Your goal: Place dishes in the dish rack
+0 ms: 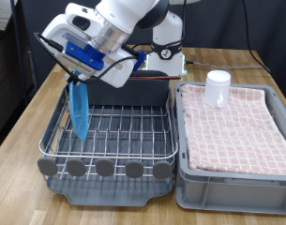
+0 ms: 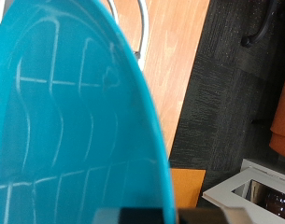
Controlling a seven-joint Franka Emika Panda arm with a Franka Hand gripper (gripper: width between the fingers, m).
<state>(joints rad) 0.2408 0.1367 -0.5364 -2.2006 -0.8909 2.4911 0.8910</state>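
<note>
My gripper (image 1: pixel 80 75) is shut on the rim of the round light-blue plate (image 1: pixel 80 110) and holds it on edge, upright, over the exterior view's left part of the dish rack (image 1: pixel 110 141). The plate's lower edge reaches the silver wire grid. In the wrist view the plate (image 2: pixel 77 121) fills most of the picture and the rack's wires are reflected in it. The small white cup (image 1: pixel 218 88) stands on the pink checkered cloth of the grey bin (image 1: pixel 234 127), at the exterior view's right. The wooden spoon lies across the top of the rack's tall back compartment.
The rack's tall grey back compartment (image 1: pixel 143 92) stands behind the grid, round grey tabs (image 1: pixel 105 168) along its front. The robot's base (image 1: pixel 166 61) is behind the rack. The wooden table (image 1: pixel 30 122) shows to the exterior view's left.
</note>
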